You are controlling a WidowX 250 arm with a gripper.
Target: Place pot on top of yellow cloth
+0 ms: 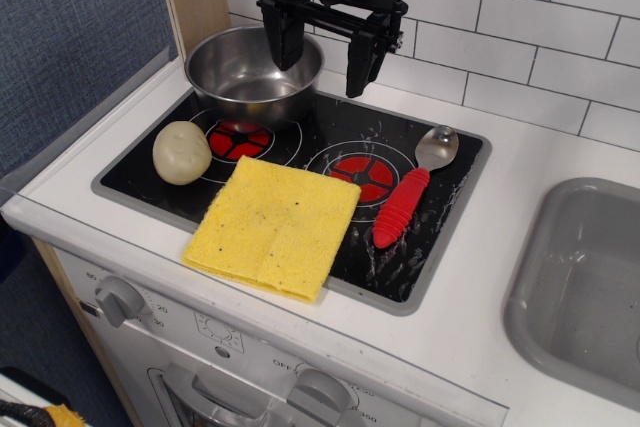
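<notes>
The shiny steel pot [245,72] sits upright at the back left of the black toy stovetop [420,247]. The yellow cloth [275,227] lies flat at the stovetop's front edge, apart from the pot. My black gripper [318,59] hangs open over the pot's right rim. One finger [283,42] is over the pot's inside and the other finger [360,62] is outside the rim. It holds nothing.
A beige potato [181,152] lies left of the cloth. A spoon with a red handle [410,197] lies right of the cloth. A grey sink basin [585,287] is at the right. A white tiled wall is behind.
</notes>
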